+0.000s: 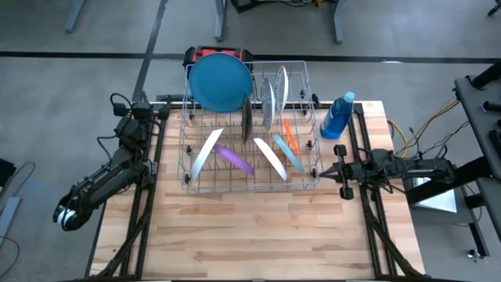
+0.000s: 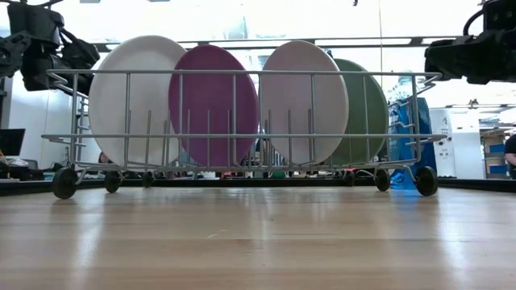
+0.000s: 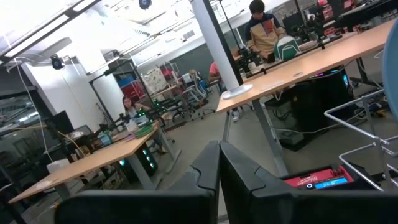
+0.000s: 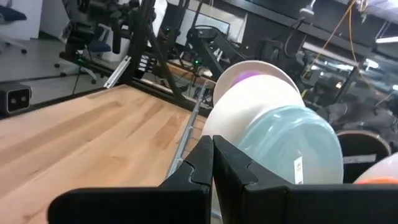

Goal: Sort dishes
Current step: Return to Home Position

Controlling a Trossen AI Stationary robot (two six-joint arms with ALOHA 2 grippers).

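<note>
L hand (image 3: 219, 149), R hand (image 4: 212, 142): both pressed together (plates (image 2: 214, 105) in rack (image 2: 242, 73)).

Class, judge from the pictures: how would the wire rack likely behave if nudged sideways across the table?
The wire rack would probably roll, not scrape: wheel-like feet sit under its corners. Its frame looks stiff. The upright plates inside may rattle or shift.
</note>
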